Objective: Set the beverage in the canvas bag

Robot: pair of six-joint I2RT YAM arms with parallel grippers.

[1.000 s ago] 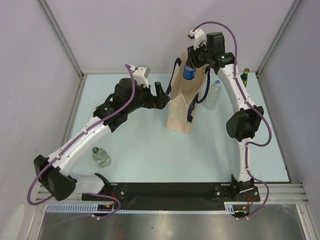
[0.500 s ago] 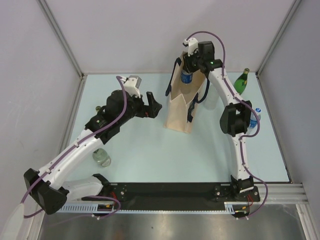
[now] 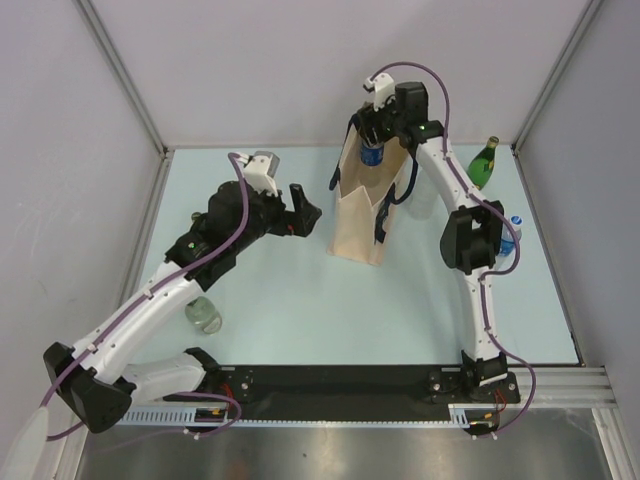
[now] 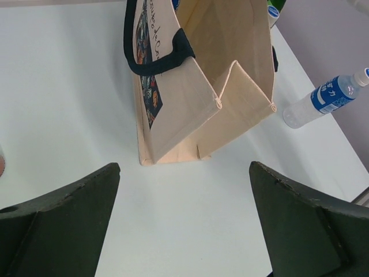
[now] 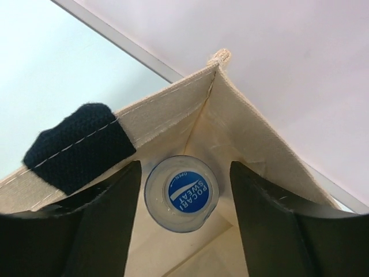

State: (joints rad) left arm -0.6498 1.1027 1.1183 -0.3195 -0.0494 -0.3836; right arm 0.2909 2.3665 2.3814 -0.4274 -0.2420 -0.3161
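— Looking for the drink bottle (image 5: pixel 181 193) first: where?
— Inside the mouth of the canvas bag (image 3: pixel 360 215), tucked into the far end between the cloth walls, blue cap up. Cannot tell whether down on the bottom of the bag.
— And the bag?
— Standing upright on the table (image 3: pixel 300 300), toward the far edge, roughly midway between the left and right edges, with the mouth gaping and the dark handles (image 4: pixel 164 55) drooping over the sides. Printed with a picture (image 4: pixel 151 92) and some lettering on the left side.
— Gripped from above?
— No. Hovering right over the far end of the bag, the right gripper (image 3: pixel 373 133), pointing left and slightly down, jaws parted and flanking the cap, with a thin gap on at least one side. Not clenched on anything.
— And the left gripper (image 3: pixel 306 208)?
— Just beside the left side of the bag, apart from the cloth, aimed at it, jaws spread wide, holding nothing.
— Anything else on the table?
— A green bottle (image 3: pixel 484 160), upright in the far right corner. A clear bottle (image 4: pixel 328 95) with a blue label near the right edge, partly behind the right arm. A glass bottle (image 3: pixel 205 314) toward the near left corner, close by the left arm, well apart from the bag.
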